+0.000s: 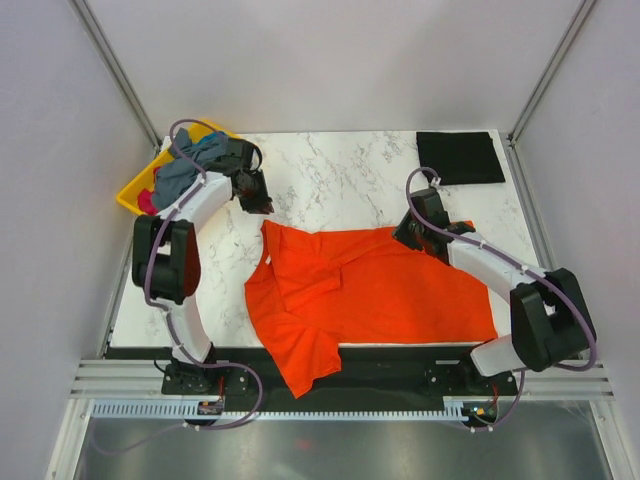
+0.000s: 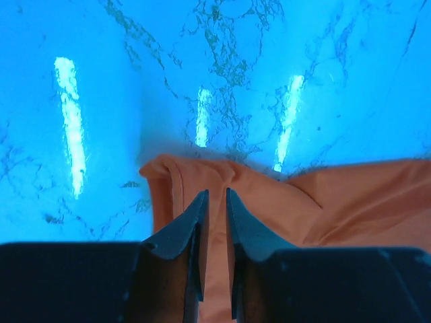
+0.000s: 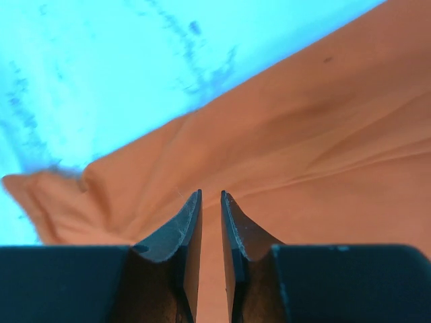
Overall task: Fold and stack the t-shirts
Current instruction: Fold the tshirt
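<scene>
Top view bright and even, soft shadows, both wrist views tinted cyan, three glare streaks on the counter (image 2: 337, 54), near fingers (image 3: 180, 235) dark and blurred.

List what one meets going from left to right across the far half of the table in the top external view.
yellow tray → left end effector → right end effector → black t-shirt. The orange t-shirt reaches both end effectors, so it has no clear place.
</scene>
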Controlling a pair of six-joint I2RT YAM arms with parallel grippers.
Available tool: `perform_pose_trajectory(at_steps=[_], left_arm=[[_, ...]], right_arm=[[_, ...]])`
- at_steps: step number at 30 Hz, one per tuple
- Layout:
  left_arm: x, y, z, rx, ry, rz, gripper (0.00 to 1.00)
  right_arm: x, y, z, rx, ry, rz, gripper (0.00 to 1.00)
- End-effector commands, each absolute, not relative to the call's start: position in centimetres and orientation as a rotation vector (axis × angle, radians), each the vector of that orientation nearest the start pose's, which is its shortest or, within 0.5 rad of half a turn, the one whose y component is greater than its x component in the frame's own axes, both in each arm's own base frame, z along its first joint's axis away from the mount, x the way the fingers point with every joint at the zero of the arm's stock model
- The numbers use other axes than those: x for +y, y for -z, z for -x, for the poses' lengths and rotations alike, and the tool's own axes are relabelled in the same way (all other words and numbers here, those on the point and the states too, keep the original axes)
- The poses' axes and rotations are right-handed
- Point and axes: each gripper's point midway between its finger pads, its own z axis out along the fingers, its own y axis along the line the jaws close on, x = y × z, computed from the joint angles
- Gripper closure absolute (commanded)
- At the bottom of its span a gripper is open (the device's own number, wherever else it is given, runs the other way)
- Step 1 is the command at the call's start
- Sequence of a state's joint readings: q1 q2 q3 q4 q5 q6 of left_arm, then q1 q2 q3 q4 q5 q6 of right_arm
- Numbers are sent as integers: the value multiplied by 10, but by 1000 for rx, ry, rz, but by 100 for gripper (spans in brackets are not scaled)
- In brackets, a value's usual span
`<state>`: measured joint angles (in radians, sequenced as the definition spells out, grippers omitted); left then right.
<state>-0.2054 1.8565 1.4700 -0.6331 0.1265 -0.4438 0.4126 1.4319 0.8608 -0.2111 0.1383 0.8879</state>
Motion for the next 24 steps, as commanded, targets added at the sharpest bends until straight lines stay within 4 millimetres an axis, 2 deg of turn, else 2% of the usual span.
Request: perform_pose_trajectory(at_steps=[1, 4, 7, 8, 11, 13, 17, 21, 24], left_arm=[[-140, -97, -436, 2629, 442, 153, 78], [-141, -86, -437, 2652, 444, 170, 80], [-140, -63, -437, 2702, 422, 176, 81], [-137, -53, -436, 2726, 397, 181, 82], [-120, -40, -437, 2742, 269, 213, 82], [-111, -38, -443, 2727, 187, 220, 82], [-98, -28, -449, 2735, 73, 223, 83], [-88, -22, -448, 2738, -12, 238, 83], [-88, -28, -452, 2728, -10, 231, 83]], right_arm=[[135, -90, -359, 2338, -369, -596, 76], [111, -79, -369, 2345, -313, -651, 76], [88, -67, -375, 2359, -262, -703, 76], [82, -60, -376, 2370, -244, -720, 77], [60, -44, -378, 2391, -182, -768, 77], [43, -35, -381, 2391, -126, -803, 77], [12, -5, -380, 2432, -21, -872, 78], [-21, 2, -373, 2409, 49, -952, 78], [-20, -2, -374, 2395, 19, -942, 78]])
